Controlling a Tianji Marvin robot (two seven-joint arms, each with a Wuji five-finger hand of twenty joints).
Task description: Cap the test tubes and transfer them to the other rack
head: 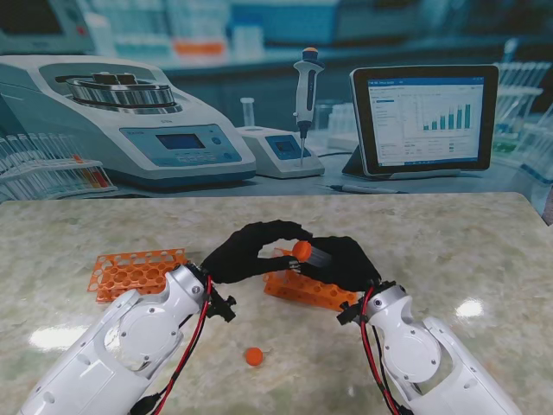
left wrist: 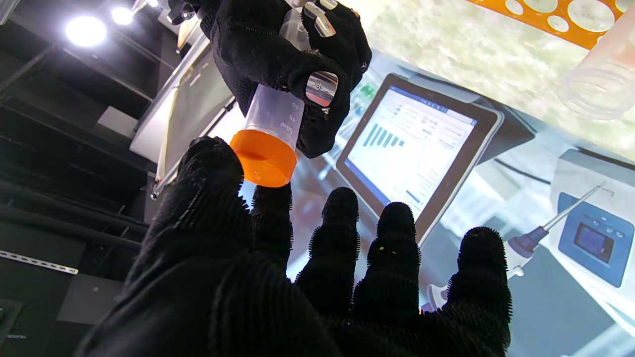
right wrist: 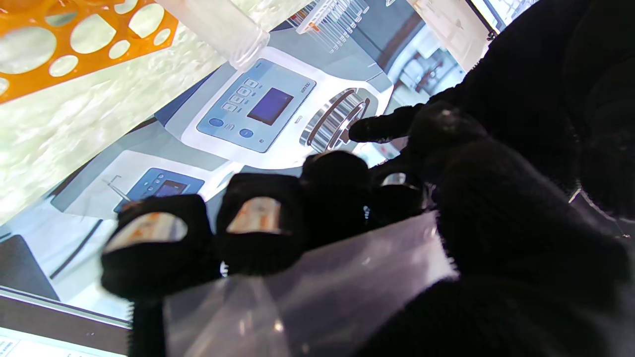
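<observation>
Right hand (left wrist: 292, 54) around capped tube (left wrist: 270, 131).

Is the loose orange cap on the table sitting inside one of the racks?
No: in the stand view the loose orange cap lies on the bare table, nearer to me than both racks and apart from them.

Stand view overhead, wrist views close, sharing capped tube (left wrist: 270, 134)

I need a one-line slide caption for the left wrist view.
Right hand holds a test tube with its orange cap at the left hand's fingertips.
</observation>
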